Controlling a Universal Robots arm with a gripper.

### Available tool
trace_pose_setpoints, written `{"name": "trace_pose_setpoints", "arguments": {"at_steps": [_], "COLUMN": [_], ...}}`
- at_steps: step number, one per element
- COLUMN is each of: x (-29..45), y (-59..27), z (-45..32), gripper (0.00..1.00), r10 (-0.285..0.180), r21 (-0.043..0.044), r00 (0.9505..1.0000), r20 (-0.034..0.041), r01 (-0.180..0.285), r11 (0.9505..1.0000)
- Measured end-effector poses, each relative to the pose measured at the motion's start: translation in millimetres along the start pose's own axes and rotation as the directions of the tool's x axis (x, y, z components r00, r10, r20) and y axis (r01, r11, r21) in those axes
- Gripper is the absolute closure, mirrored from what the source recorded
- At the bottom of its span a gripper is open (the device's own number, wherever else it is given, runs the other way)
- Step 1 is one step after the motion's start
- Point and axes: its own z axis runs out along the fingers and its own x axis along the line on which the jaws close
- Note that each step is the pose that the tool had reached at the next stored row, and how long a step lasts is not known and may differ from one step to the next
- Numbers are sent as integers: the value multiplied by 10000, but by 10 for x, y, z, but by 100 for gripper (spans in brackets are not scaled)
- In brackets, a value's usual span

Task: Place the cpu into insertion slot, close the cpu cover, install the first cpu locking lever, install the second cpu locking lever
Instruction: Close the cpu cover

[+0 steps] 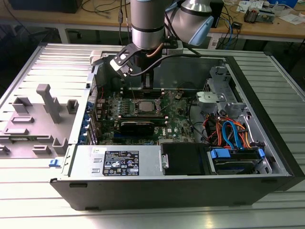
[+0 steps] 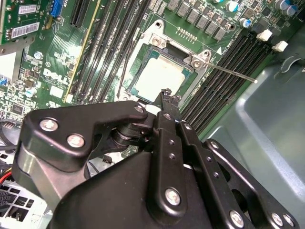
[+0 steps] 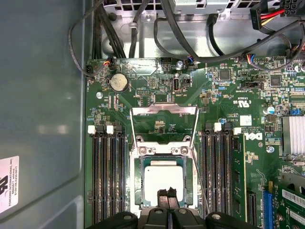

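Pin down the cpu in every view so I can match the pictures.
Exterior view: the cpu is a small grey square mid-board in the open case, under the arm.
Second wrist view: the cpu lies just beyond the tip of the hand.
First wrist view: the cpu is the pale square beside the hand.
Shared landmark: the black memory slots flanking it.

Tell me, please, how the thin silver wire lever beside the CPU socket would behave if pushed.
The thin silver wire lever looks long and slender, so it will probably flex springily. One end meets the silver socket rim, so it likely pivots there. Its bare metal may be slippery.
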Motion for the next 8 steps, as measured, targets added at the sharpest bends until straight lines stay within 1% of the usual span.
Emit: {"name": "trace_pose_setpoints", "arguments": {"at_steps": [3,8], "x": [0,0], "y": [0,2], "z": [-11,-53], "gripper": [89,89], "r10": [0,1], "r21": [2,1], "r00": [10000,10000], "r20": [3,1], "r01": [0,-1], "r11": [10000,10000]}}
